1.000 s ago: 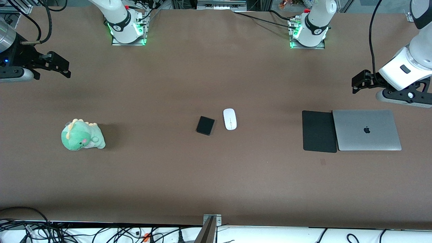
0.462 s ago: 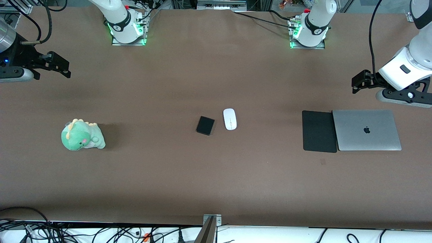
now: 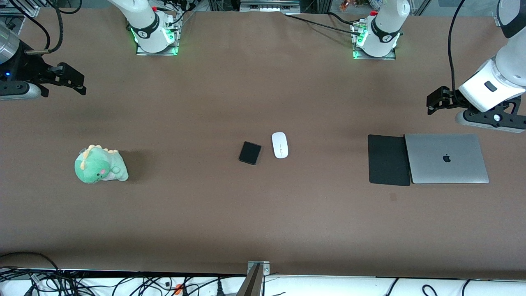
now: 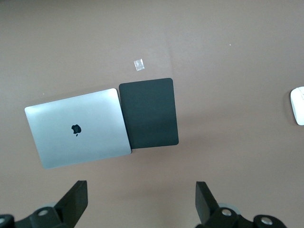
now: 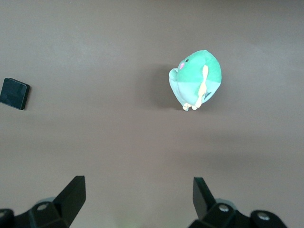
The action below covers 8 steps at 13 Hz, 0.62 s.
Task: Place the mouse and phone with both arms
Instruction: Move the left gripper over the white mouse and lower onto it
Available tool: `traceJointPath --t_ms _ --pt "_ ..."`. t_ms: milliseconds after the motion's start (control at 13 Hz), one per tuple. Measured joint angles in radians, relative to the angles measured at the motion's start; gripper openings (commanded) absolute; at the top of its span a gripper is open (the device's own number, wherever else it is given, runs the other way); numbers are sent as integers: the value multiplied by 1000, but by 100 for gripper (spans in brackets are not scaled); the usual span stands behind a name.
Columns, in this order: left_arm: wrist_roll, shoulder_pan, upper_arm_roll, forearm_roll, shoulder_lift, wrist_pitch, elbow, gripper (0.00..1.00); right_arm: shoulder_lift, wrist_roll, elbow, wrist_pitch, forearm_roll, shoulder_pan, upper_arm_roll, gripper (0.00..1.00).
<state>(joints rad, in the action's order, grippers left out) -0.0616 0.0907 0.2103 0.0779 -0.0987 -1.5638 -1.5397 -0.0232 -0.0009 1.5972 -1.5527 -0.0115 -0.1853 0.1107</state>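
The white oval mouse [image 3: 280, 144] lies on the brown table near its middle; its edge also shows in the left wrist view [image 4: 298, 105]. The small black phone [image 3: 250, 153] lies beside it, toward the right arm's end, and shows in the right wrist view [image 5: 14, 93]. My left gripper [image 3: 436, 100] hangs open and empty in the air over bare table by the laptop, its spread tips showing in the left wrist view [image 4: 140, 199]. My right gripper [image 3: 70, 79] hangs open and empty over the table's other end, also seen in the right wrist view [image 5: 137, 195].
A closed silver laptop [image 3: 446, 158] lies at the left arm's end, with a thin black mat [image 3: 388, 160] against its side toward the mouse. A green plush dinosaur [image 3: 100, 165] sits toward the right arm's end. Cables run along the table's front edge.
The left arm's hand has stayed where it was. The right arm, mouse and phone have not moved.
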Motion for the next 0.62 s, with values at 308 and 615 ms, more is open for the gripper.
traceJointPath --t_ms 308,615 --pt "62 -108 5 -78 -68 -4 -6 100 0 0 0 0 0 0 0 100" --pt "250 -240 7 -111 -207 -139 19 100 0 0 -1 0 0 0 0 100"
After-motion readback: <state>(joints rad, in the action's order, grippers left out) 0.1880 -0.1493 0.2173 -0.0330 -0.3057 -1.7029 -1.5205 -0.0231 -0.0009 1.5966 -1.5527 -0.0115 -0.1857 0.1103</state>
